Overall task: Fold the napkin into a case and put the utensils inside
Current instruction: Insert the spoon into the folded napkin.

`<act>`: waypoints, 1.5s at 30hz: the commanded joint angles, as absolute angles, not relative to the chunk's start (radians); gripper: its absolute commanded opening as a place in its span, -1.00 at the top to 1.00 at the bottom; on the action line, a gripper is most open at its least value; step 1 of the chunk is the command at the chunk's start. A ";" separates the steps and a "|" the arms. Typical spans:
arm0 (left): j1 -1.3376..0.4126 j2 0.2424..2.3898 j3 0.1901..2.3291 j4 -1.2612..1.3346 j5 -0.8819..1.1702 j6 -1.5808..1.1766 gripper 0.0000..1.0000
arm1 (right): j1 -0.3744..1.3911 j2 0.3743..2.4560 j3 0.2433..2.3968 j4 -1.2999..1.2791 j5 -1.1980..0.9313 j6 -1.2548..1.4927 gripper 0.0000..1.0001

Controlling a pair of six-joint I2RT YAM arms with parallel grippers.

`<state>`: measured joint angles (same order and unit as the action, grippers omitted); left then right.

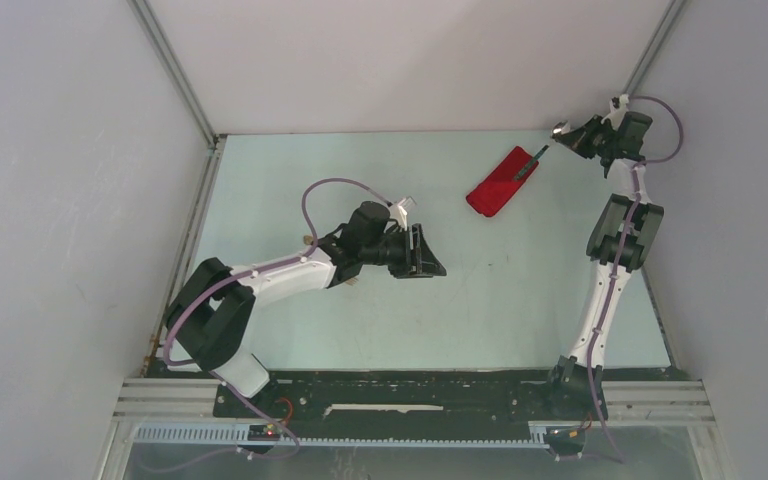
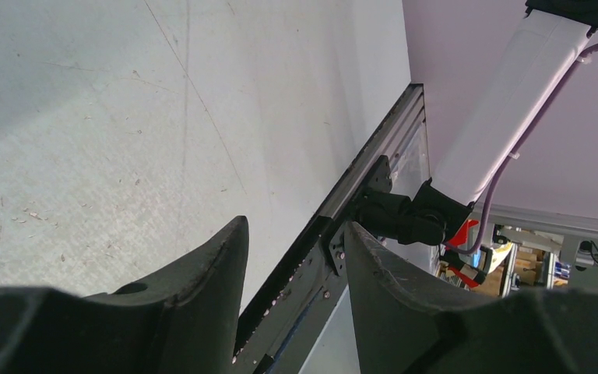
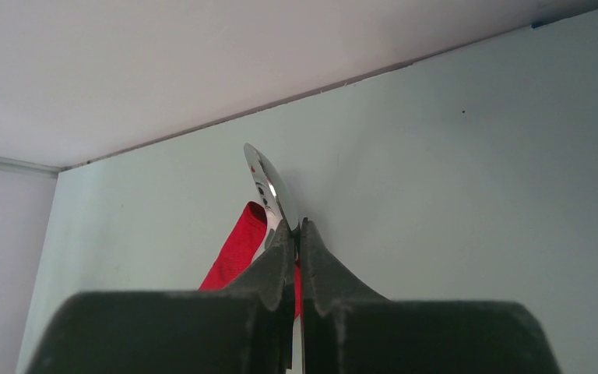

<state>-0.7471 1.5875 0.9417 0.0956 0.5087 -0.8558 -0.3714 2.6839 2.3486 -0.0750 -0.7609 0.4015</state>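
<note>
The red napkin (image 1: 498, 183) lies folded into a narrow case at the back right of the table. A dark spoon handle reaches over its far end. My right gripper (image 1: 568, 134) hovers just right of that end, shut on the handle of that shiny metal spoon (image 1: 558, 128). In the right wrist view the spoon's bowl (image 3: 268, 185) rises past my right gripper (image 3: 297, 226), and the napkin (image 3: 239, 248) shows beyond it. My left gripper (image 1: 426, 251) is open over the table's middle and holds nothing. In its own view my left gripper (image 2: 294, 227) looks toward the table's near edge.
White walls enclose the pale green table (image 1: 360, 180) on three sides. The right gripper is close to the back right corner. A black rail (image 2: 335, 226) runs along the near edge, with the right arm's base (image 2: 409, 216) bolted to it.
</note>
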 commanded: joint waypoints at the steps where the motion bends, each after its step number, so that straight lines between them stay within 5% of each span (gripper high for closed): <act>1: -0.752 1.560 0.979 0.133 0.531 -0.850 -0.05 | -0.361 2.649 2.350 -0.077 -0.778 0.384 1.00; 45: -0.752 1.494 0.902 0.200 0.549 -0.879 -0.04 | -0.317 2.683 2.286 -0.150 -0.941 0.526 1.00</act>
<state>-0.7471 1.5303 0.9096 0.1555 0.5293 -0.8726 -0.3317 2.6843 2.2467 -0.1337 -0.9127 0.5159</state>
